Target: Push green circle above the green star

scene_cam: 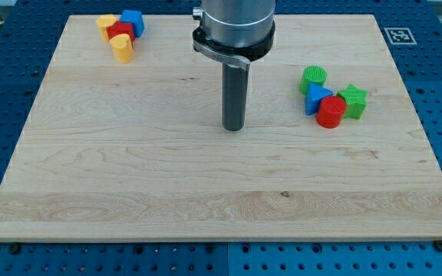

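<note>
The green circle (313, 77) sits at the view's right on the wooden board, up and to the left of the green star (353, 100). A blue triangle (318, 98) lies between them and touches a red circle (331, 112) just below, which touches the star's left side. My tip (233, 127) rests on the board near the middle, well to the left of this cluster and touching no block.
At the view's top left is another cluster: a blue block (133, 21), a red block (120, 31), a yellow block (107, 22) and a second yellow block (122, 48). The wooden board (206, 192) lies on a blue perforated table.
</note>
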Action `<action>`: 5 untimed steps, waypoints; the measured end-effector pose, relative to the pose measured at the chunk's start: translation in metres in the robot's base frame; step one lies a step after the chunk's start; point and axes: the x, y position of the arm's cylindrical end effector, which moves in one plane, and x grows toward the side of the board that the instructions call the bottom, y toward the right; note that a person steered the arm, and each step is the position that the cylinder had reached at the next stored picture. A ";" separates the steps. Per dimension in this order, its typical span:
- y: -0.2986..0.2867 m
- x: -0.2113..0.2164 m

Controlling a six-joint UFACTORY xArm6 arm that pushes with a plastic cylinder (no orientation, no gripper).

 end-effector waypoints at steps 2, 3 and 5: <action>-0.002 -0.093; 0.005 -0.127; 0.065 -0.126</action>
